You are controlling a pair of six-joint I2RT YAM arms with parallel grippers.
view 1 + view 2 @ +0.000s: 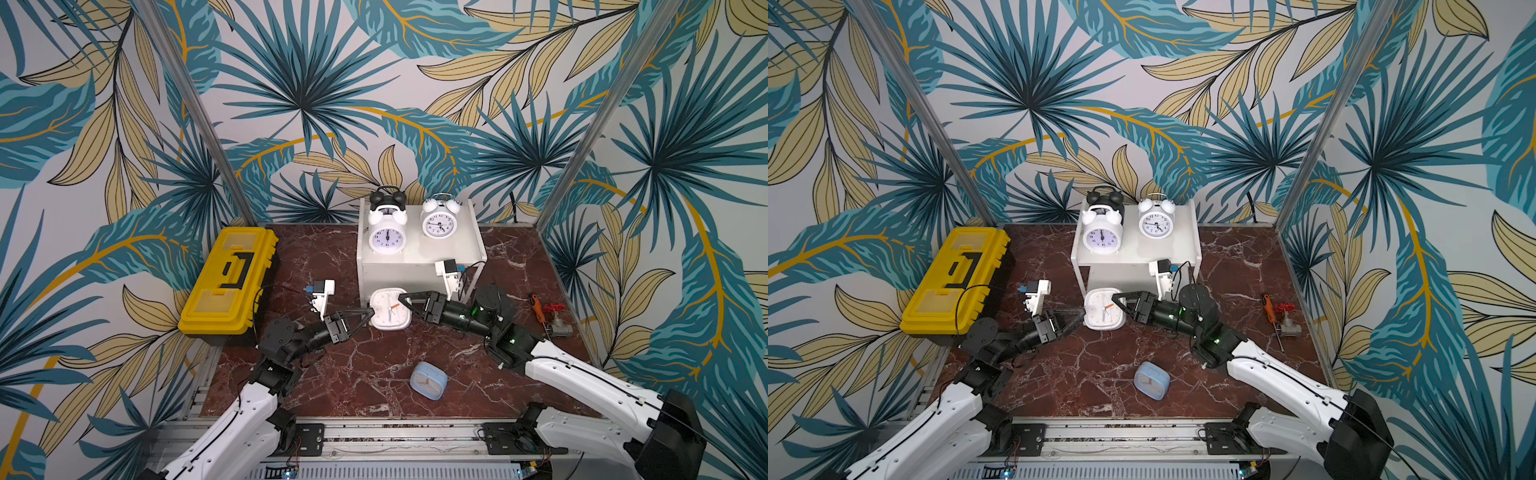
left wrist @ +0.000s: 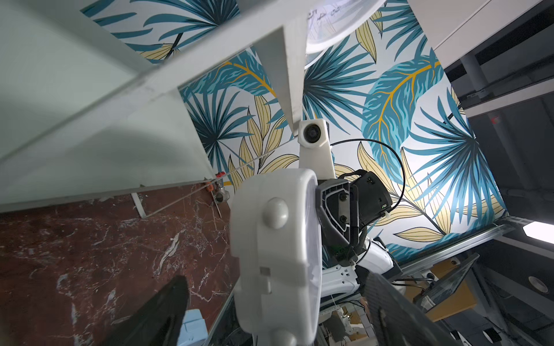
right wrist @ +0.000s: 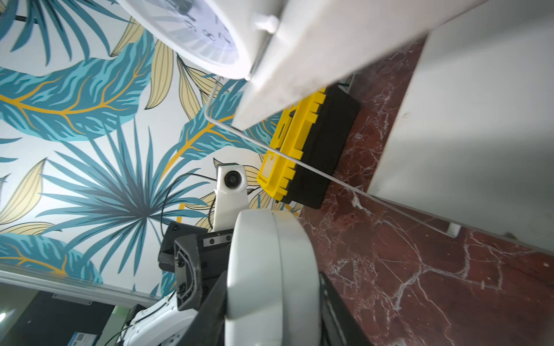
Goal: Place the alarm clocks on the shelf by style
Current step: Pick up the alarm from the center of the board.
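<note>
step: I'm holding the white square clock (image 1: 388,309) just short of the shelf (image 1: 417,272); I judge this is the handover step, lower tier directly ahead of the right gripper (image 1: 404,302).
right gripper: clamping that clock's edge.
left gripper (image 1: 368,316): jaws standing wide apart at the clock's opposite edge, not pinching.
next: I'm expecting to close the left on the clock, then open the right to let it go.
clocks: five.
twin-bell: three, all above the grippers on the top tier: black twin-bell clock (image 1: 387,198), white twin-bell clock (image 1: 387,237), second white twin-bell clock (image 1: 439,222).
square: two.
light blue clock (image 1: 428,380): lying on the table behind both grippers, well apart.
shelf: one.
</note>
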